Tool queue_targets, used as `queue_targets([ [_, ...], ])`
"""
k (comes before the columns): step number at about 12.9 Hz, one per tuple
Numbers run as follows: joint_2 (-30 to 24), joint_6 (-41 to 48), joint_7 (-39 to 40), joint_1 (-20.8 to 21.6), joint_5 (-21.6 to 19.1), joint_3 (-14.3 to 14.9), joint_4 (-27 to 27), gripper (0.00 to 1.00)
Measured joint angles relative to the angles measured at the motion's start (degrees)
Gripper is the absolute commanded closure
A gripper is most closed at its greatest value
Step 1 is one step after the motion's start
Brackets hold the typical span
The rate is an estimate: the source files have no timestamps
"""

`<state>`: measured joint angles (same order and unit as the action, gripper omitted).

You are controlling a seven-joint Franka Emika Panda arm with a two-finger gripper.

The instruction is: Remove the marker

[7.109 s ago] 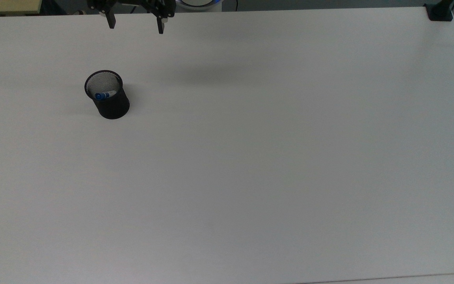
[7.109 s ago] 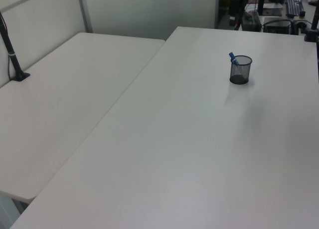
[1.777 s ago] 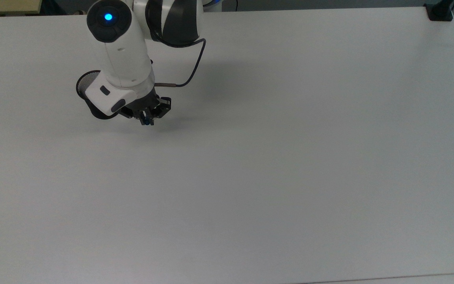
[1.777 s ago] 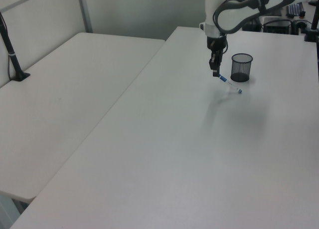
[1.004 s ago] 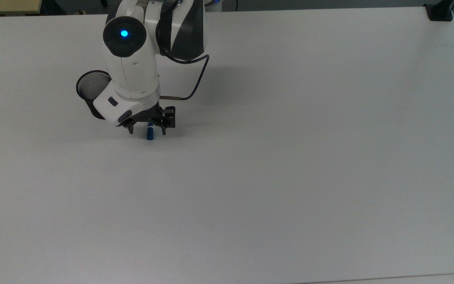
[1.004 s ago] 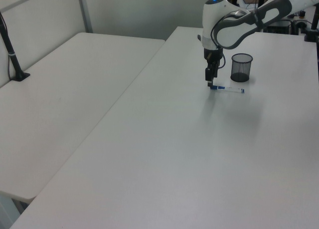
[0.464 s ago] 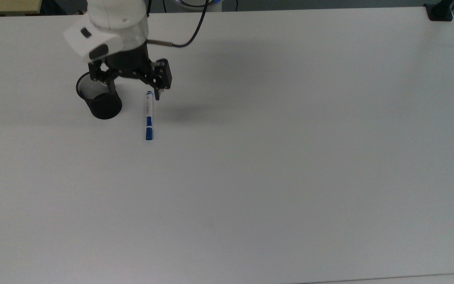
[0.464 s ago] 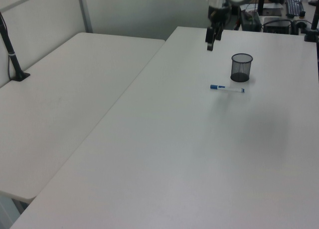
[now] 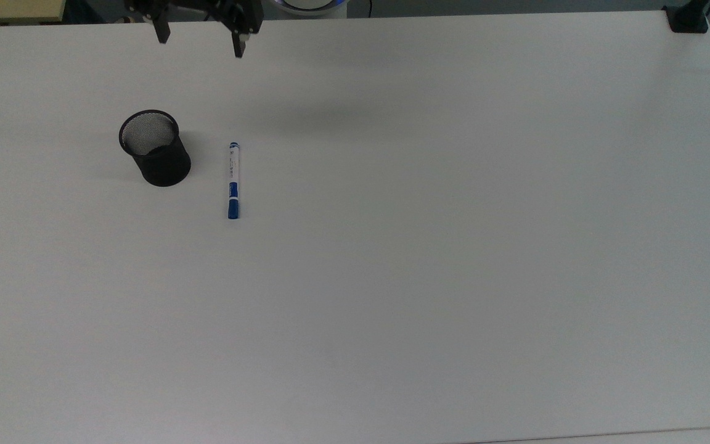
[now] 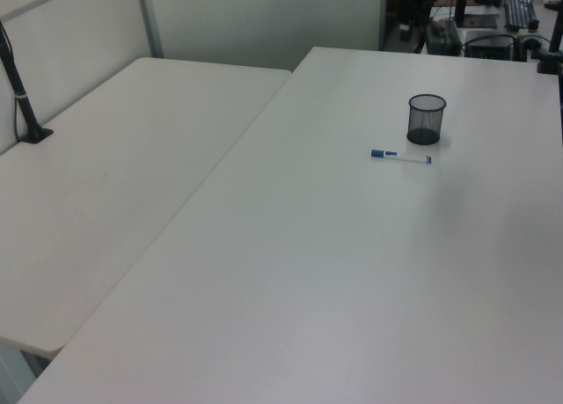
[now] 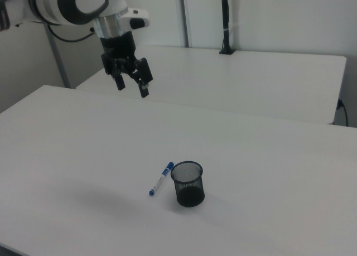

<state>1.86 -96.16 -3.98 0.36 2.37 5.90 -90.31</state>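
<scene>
You had the marker point(image 9: 233, 180) lying flat on the table point(image 9: 453, 246), just beside the black mesh cup point(image 9: 156, 149) and apart from it, its long axis running up and down in the top view with the blue cap toward the bottom of that view. The gripper point(image 11: 131, 83) hung high above the table's far edge with its fingers point(image 11: 144, 90) spread wide and nothing between them. Judged from that layout, the removal looked done, and the step in hand was the retreat: you did well to keep the fingers parted and the arm high, well away from both things, since a low sweep back over the cup could have tipped it or nudged the pen. The marker was a slim round barrel, white and smooth, with a blue cap, a blue band next to it and a small blue end; a round body like that would probably roll on so flat a top if bumped from the side, so any tidy-up should have come straight down across the barrel rather than along it. The cup was a thin wire mesh cylinder, open at the top, upright, and likely light enough to slide at a touch. The table itself was a plain, matte, off-white slab without visible texture.
</scene>
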Motion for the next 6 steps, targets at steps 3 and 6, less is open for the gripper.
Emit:
queue_targets([
  [3,-1.4,2.81,-0.62,-0.27,-2.19,0.0,-0.23,0.0],
  [6,-1.41,2.75,-0.15,-3.02,-2.93,-1.37,-0.37,0.0],
])
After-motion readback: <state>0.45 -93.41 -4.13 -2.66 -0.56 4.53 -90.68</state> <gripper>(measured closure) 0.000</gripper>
